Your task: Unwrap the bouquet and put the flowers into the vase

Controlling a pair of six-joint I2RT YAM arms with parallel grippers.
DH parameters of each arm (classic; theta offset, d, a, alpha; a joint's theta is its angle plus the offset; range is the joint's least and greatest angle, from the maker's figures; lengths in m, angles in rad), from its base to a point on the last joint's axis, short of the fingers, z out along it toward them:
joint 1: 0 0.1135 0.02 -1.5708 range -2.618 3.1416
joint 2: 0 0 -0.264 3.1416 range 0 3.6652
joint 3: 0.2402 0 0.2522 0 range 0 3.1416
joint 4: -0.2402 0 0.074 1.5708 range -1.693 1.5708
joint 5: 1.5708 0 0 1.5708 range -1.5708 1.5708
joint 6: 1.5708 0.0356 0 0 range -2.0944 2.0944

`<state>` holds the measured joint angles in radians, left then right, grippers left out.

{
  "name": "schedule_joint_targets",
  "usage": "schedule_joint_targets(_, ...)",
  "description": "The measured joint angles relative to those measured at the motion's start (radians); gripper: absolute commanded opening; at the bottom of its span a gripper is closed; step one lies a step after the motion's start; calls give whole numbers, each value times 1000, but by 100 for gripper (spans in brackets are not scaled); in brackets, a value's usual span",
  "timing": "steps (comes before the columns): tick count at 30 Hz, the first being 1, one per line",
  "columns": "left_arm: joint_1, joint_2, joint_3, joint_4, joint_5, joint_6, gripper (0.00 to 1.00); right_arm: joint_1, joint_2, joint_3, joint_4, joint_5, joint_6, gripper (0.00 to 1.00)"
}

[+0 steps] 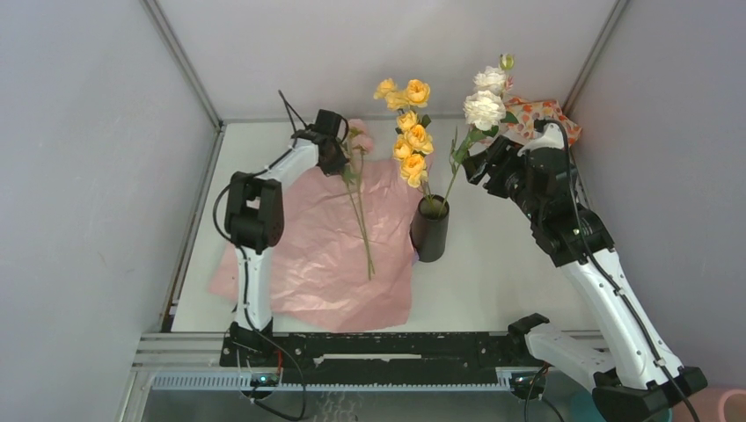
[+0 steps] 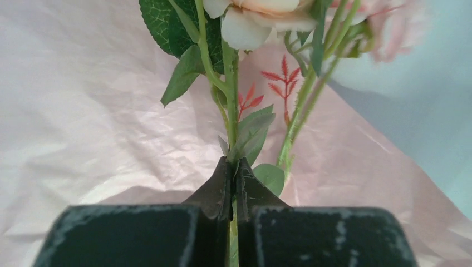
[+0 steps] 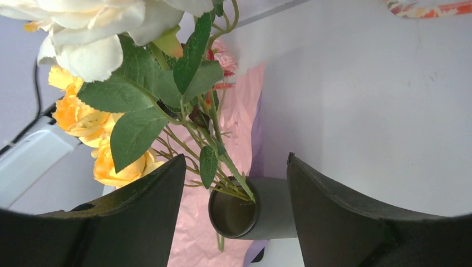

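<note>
1. Left gripper (image 2: pixel 232 167): pinched tight on the thin green stem (image 2: pixel 230 128) of the peach rose (image 1: pixel 358 136), just under its leaves, close to the bloom end.
2. Stem: runs long from that grip back toward the near edge, across the spread pink paper (image 1: pixel 317 255); resting or lifted, cannot tell.
3. Vase (image 1: pixel 429 233): stands upright to the right of the grip and nearer the bases, at the paper's right edge, with yellow roses (image 1: pixel 412 141) and white roses (image 1: pixel 486 101) in it.
4. Right gripper (image 3: pixel 235 158): fingers wide apart, clamped on nothing, beside the white roses' stem; sits nearer the vase than the left one.
5. Probably calls for lifting, swinging right, and tipping the stem upright so the free end drops into the mouth.
</note>
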<state>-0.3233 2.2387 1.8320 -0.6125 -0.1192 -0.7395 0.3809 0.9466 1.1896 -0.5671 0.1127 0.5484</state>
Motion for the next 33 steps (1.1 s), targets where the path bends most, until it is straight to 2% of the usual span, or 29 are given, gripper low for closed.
schedule_joint_targets(10,11,-251,-45,26,-90,42,0,0,-29,-20,2,-3,15,76)
schedule_joint_targets(21,12,-496,-217,54,-165,78,0,0,-70,-54,7,-2,24,76)
schedule_joint_targets(33,8,-880,-348,92,-219,103,0,0,-104,-63,3,6,36,76)
